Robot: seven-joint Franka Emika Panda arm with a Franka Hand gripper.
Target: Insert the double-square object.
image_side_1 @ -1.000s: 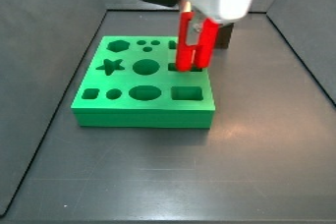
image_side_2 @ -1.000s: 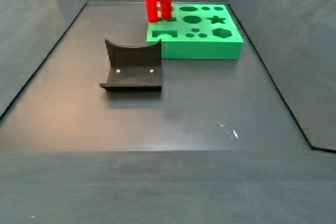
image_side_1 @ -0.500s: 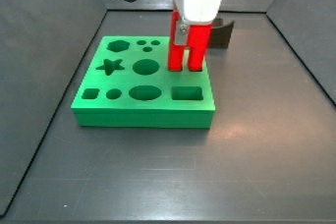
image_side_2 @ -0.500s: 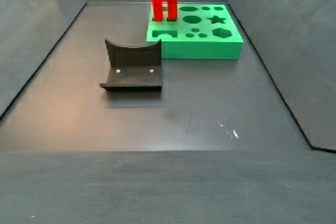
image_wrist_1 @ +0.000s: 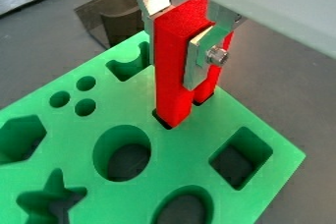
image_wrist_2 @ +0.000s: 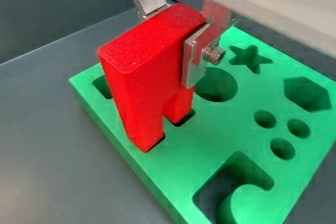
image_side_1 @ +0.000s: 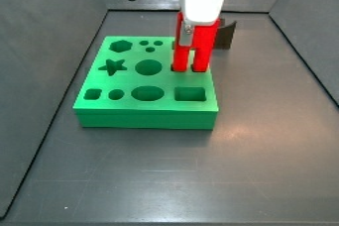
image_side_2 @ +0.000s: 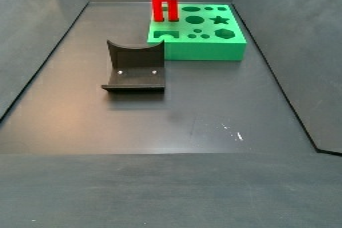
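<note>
Gripper [image_wrist_1: 188, 46] clamped on the double-square object [image_wrist_1: 180, 66], silver fingers [image_wrist_1: 210, 57] pressed flat against its upper sides, upright over the green board [image_side_1: 146, 111] toward the far edge of the bench. Lower end of the red block meeting its matching hole at the board's edge in both wrist views; depth of entry not clear. Insertion step apparently in hand, seating not yet finished. Next likely called for: straight downward push, block kept vertical and square to the hole, then release. Dark grey notched block [image_side_2: 134, 69] standing close to the board, nearer mid-bench.
</note>
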